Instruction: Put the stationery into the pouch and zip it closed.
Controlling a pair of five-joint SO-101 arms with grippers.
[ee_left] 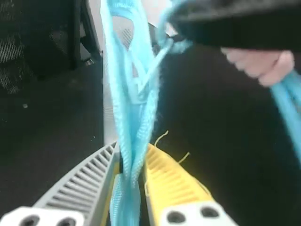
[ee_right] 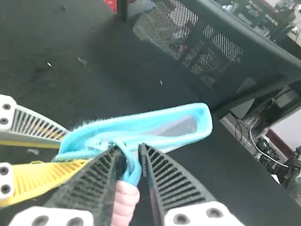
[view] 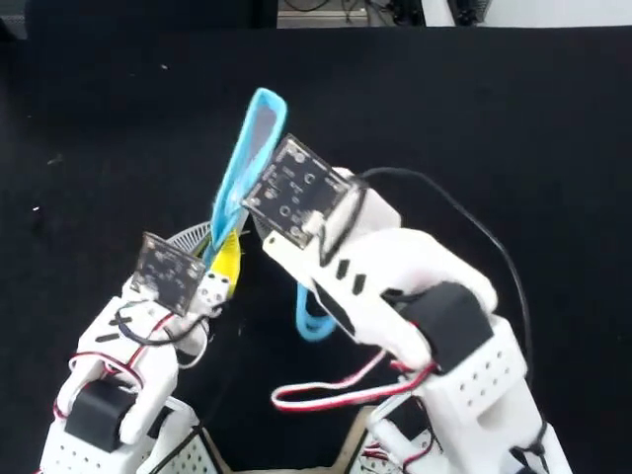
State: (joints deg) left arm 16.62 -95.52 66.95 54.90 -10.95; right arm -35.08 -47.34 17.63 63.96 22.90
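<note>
Nearest the arms, the left gripper (ee_left: 131,151) had its grey and yellow fingers pressed together on one edge of the blue pouch (ee_left: 127,94). The fabric was pinched flat between them. In the high view this gripper (view: 219,259) sat just beside the right arm's wrist, and the pouch (view: 252,148) was lifted off the table and rose away from both arms.

The right gripper (ee_right: 128,149) had its black ribbed fingers closed on a blue loop at the pouch's near end. A small pink object (ee_right: 124,202) lay against the underside of those fingers. What it was could not be told.

Beyond the grippers the pouch (ee_right: 155,125) hung with its long side turned up over the black cloth (ee_right: 56,28), which covered the whole table (view: 474,118) and carried a few pale specks.

Farther off, past the table's edge, stood a black mesh chair (ee_right: 202,47). A pale strip with dark cables (view: 336,12) ran along the room behind.
</note>
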